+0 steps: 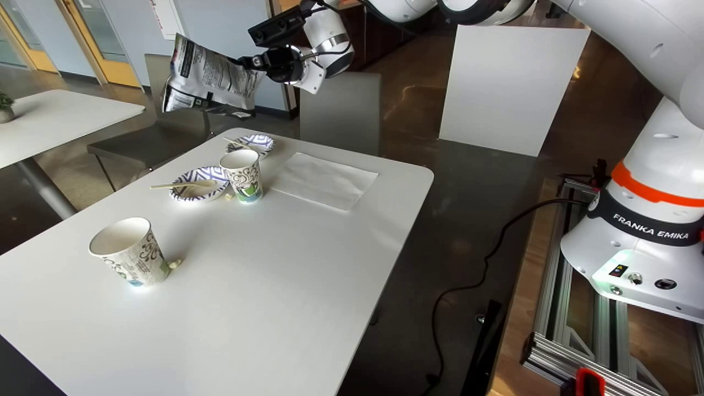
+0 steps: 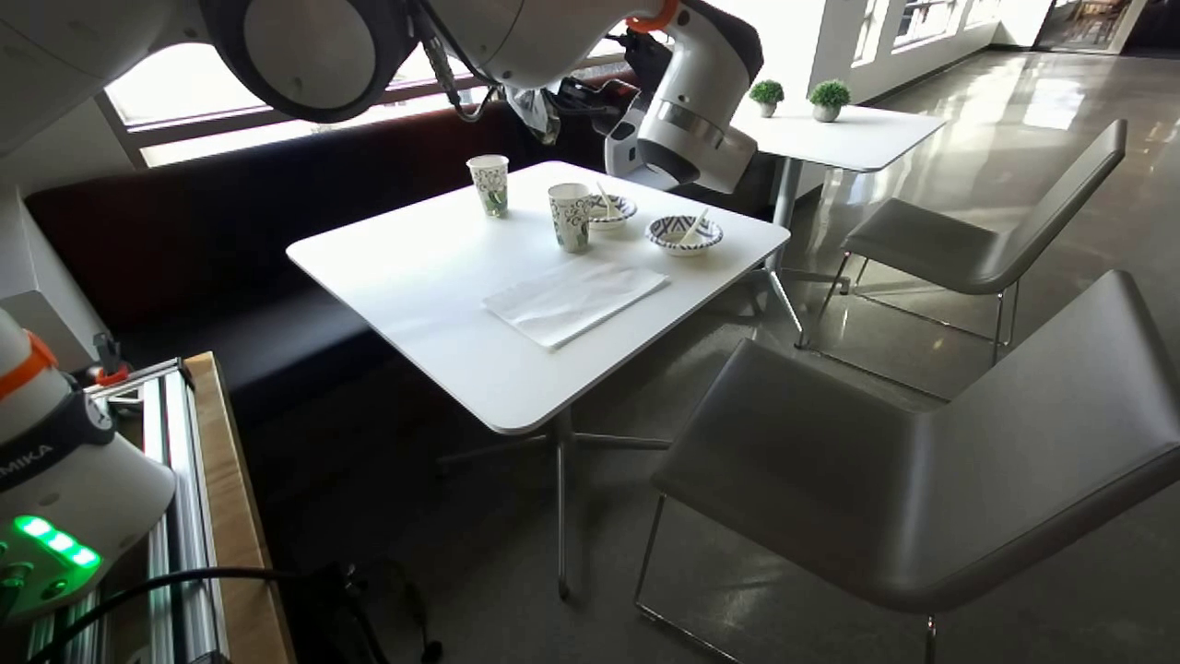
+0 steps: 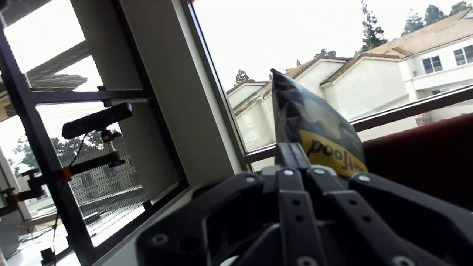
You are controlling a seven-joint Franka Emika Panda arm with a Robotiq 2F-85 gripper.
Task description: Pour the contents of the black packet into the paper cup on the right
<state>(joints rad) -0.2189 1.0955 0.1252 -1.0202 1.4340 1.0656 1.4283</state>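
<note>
Rather glossy, crinkly black packet [image 3: 318, 127] in gripper [image 3: 292, 155].

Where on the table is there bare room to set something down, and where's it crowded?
Broadest free patch: bordered by the lone cup, the white sheet and the table edge facing the robot base. A smaller gap lies between that cup and the right-hand cup. Crowded: around the latter, with bowls, sheet and a whitish bit close by.
</note>
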